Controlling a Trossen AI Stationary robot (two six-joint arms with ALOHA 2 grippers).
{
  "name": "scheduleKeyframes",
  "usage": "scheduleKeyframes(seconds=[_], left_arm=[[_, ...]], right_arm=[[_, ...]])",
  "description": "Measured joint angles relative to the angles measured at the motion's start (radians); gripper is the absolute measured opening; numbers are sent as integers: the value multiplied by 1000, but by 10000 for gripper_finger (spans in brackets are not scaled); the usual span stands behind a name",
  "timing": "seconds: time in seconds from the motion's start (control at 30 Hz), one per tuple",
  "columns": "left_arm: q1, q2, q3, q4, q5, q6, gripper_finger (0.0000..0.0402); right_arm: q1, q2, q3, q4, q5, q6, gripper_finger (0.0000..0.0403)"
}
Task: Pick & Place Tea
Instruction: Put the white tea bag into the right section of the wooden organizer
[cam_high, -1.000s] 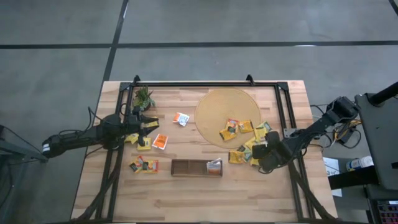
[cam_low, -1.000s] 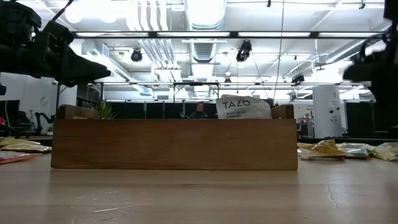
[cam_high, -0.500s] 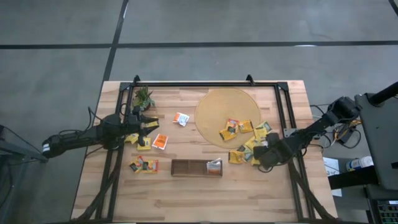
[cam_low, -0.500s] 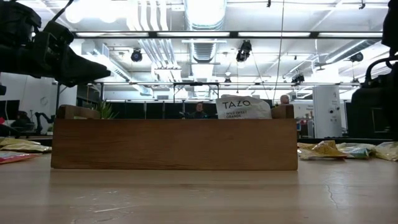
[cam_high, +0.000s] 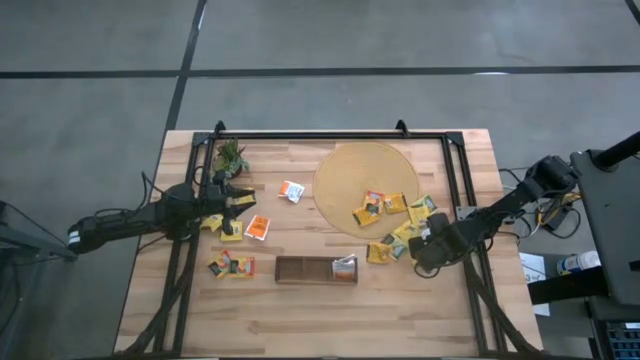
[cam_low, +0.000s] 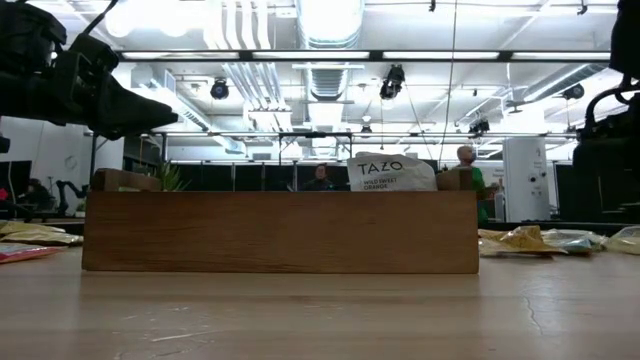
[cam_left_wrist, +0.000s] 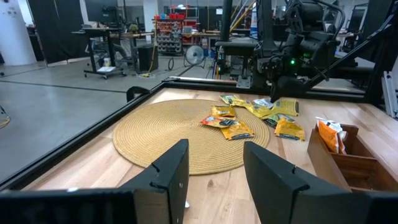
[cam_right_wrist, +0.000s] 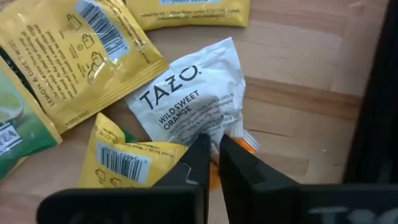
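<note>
The tea is many small flat sachets. A cluster lies by the right rim of the round mat (cam_high: 365, 180), and several lie on it (cam_high: 380, 207). My right gripper (cam_right_wrist: 214, 152) points down at the cluster (cam_high: 420, 250), shut on a white-and-orange sachet (cam_right_wrist: 186, 99) amid yellow ones (cam_right_wrist: 81, 56). One sachet (cam_high: 345, 265) stands in the right end of the dark brown tray (cam_high: 310, 269). My left gripper (cam_left_wrist: 214, 177) waits open and level over the table's left (cam_high: 238, 200), above a few yellow sachets. My right gripper pinches the white-and-orange sachet at its edge (cam_right_wrist: 214, 130), where the orange print begins, between its two fingers (cam_right_wrist: 196, 162). The fingers come from above, pointing down. The sachet lies flat on the table among the yellow sachets.
A small green plant (cam_high: 230, 157) stands at the far left. More sachets lie at the left (cam_high: 230, 265), (cam_high: 258, 227) and mid-table (cam_high: 292, 190). A black frame (cam_high: 330, 135) rims the table. People show in the room behind (cam_low: 468, 160).
My right gripper has sunk a little toward the sachet cluster by the mat's right rim; in the low view its dark bulk has come lower at the right edge. The sachets lie as before.
</note>
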Motion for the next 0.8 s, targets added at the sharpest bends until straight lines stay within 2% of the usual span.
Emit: scheduleKeyframes(seconds=[0.27, 0.37, 0.5, 0.63, 0.8], left_arm=[[0, 0, 0, 1, 0, 0, 147], [0, 0, 0, 1, 0, 0, 147], [0, 0, 0, 1, 0, 0, 147], [0, 0, 0, 1, 0, 0, 147], [0, 0, 0, 2, 0, 0, 147]], right_arm=[[0, -14, 7, -13, 66, 21, 16], [0, -14, 29, -30, 154, 21, 16], [0, -13, 90, -58, 324, 24, 15], [0, 75, 186, -59, 424, 3, 15], [0, 252, 353, -125, 437, 17, 15]])
